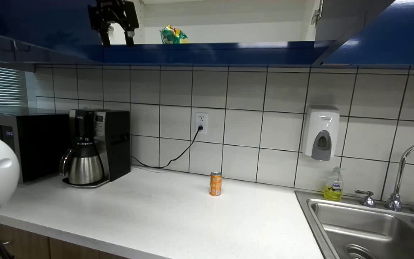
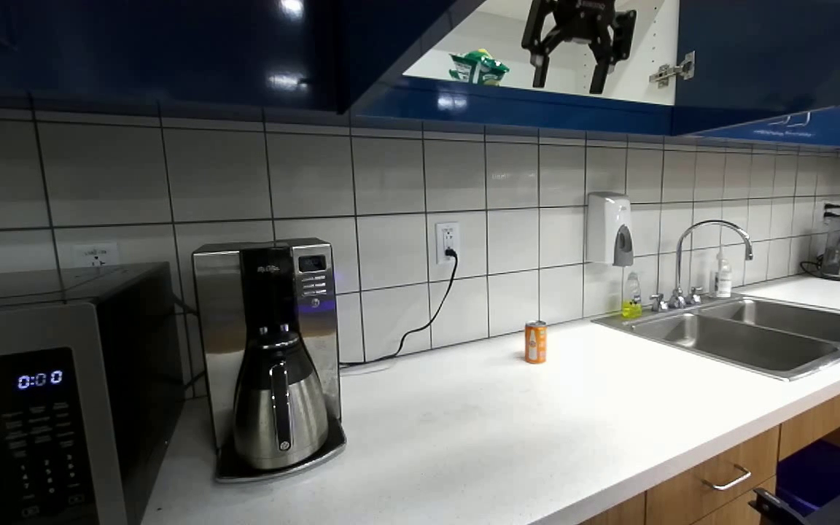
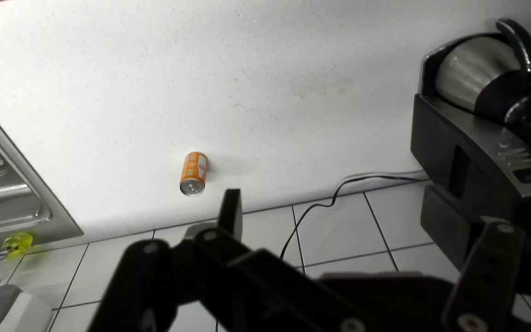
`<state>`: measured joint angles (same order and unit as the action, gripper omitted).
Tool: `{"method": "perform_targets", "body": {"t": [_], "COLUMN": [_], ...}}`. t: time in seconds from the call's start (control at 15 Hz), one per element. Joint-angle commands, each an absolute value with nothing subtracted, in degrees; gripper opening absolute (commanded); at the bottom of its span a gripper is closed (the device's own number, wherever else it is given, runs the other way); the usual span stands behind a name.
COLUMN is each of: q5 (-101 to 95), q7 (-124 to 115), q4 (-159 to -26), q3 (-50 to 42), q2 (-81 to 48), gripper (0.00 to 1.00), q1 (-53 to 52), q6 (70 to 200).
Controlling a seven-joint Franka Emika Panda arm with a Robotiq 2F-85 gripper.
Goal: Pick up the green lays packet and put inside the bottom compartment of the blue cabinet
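Note:
The green lays packet (image 1: 174, 35) lies in the bottom compartment (image 1: 235, 31) of the blue cabinet (image 1: 207, 54), behind its dark blue bottom strip. The packet also shows in an exterior view (image 2: 480, 68), where the cabinet's strip (image 2: 529, 106) runs below it. Part of the packet's lower edge is hidden by the strip. My gripper (image 1: 118, 40) hangs at the cabinet opening, pointing down, apart from the packet. It is open and empty in both exterior views (image 2: 568, 82). In the wrist view its fingers (image 3: 339, 198) are wide apart with nothing between them. The packet is out of the wrist view.
An orange can (image 1: 215, 183) stands on the white counter (image 1: 156, 212) below. A coffee maker (image 2: 270, 357) and a microwave (image 2: 63, 394) stand at one end. A soap dispenser (image 1: 321, 133) hangs near the sink (image 1: 354, 219). Open cabinet doors (image 2: 777, 65) flank the opening.

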<state>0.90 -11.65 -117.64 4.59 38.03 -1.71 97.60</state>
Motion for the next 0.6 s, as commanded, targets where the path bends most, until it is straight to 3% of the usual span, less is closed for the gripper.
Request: {"method": "perform_targets", "body": {"t": [0.0,0.53], "q5": [1.8,0.9], "q7": [-8.5,-6.4], "q4": [-126.2,-137.4], "q3": [3.6,3.6], "q2": [42.7,47.2], "gripper": [1.00,1.00], "q1": [-2.0,-1.9], "q6": [98.2,96.8]}}
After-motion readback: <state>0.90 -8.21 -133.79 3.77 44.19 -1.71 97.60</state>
